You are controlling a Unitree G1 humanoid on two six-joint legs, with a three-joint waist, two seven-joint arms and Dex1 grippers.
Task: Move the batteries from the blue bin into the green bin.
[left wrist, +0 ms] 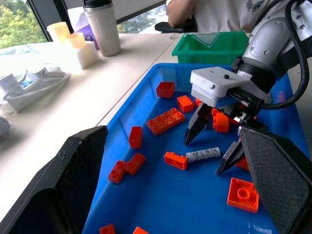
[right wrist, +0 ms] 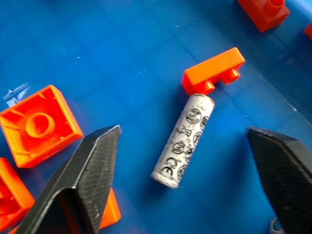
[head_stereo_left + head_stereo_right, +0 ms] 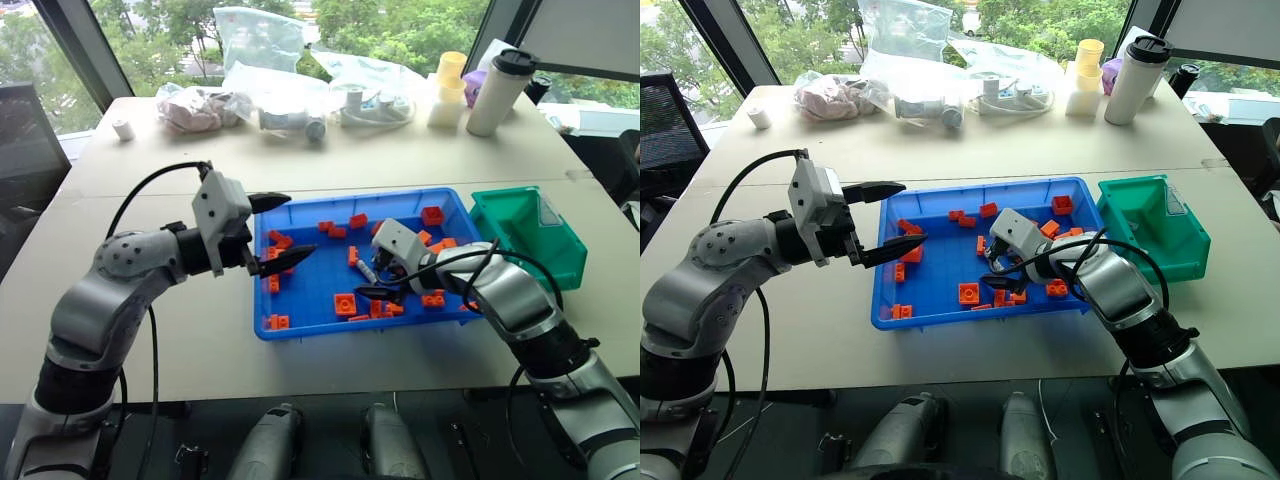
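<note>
Spread fingers of the right gripper [image 2: 183,187] were seen straddling, without touching, one battery [image 2: 184,141] lying in the blue bin [image 2: 122,58] against an orange brick [image 2: 213,71]. From the head views, the left gripper [image 3: 283,229] was held spread over the bin's left rim, with the green bin [image 3: 528,236] positioned just beside the blue one.

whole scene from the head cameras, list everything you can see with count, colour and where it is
battery: one seen, silver-grey, lying on the blue bin floor, one end against a small orange brick
orange bricks: many, scattered across the blue bin floor
blue bin: one, bright blue, centre of the near table
green bin: one, green, just right of the blue bin
tumbler: one, white with dark lid, far right of the back table
cups: pale yellow, beside the tumbler
plastic bags: several, clear, along the back table
small white roll: one, far left
left gripper: black fingers open, raised at the blue bin's left edge
right gripper: black fingers open, straddling the battery
</note>
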